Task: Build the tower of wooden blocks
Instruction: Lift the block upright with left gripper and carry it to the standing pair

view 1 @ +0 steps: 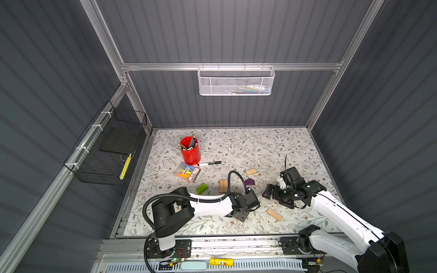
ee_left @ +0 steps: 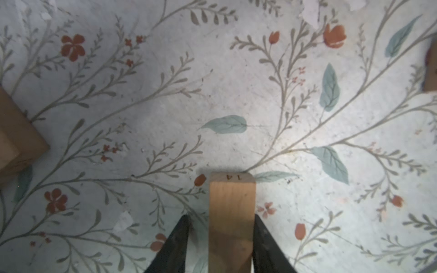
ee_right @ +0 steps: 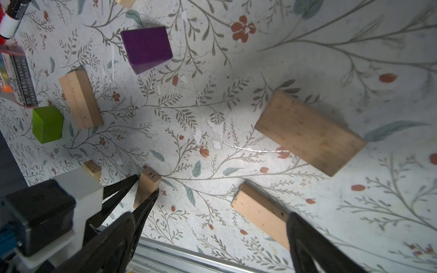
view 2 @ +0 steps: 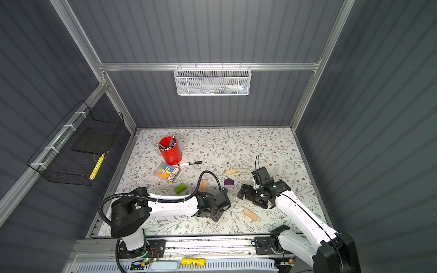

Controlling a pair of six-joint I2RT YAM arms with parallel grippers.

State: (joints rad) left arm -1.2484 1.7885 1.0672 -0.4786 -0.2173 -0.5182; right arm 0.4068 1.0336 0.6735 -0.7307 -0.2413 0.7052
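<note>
My left gripper [ee_left: 221,216] [ee_right: 146,185] is closing on a pale wood block [ee_left: 233,212] marked 14 on its end, low over the mat; in both top views its wrist [view 1: 243,201] [view 2: 212,201] hides that block. My right gripper [ee_right: 209,219] [view 1: 268,190] [view 2: 243,190] hangs open and empty above a wide wood block [ee_right: 307,132]. Another brick [ee_right: 260,212] [view 1: 274,214] lies beside one of its fingers. The purple block [view 1: 249,182] [ee_right: 146,47], the lime-green block [view 1: 201,188] [ee_right: 47,124] and a grooved brick [view 1: 223,185] [ee_right: 80,99] lie apart. No tower is in view.
A red pen cup [view 1: 190,151], a black marker [view 1: 209,163] and a packet of highlighters [view 1: 188,172] sit at the back left. One more brick [view 1: 251,171] lies behind the purple block. The metal rail [ee_right: 189,257] runs along the mat's front edge.
</note>
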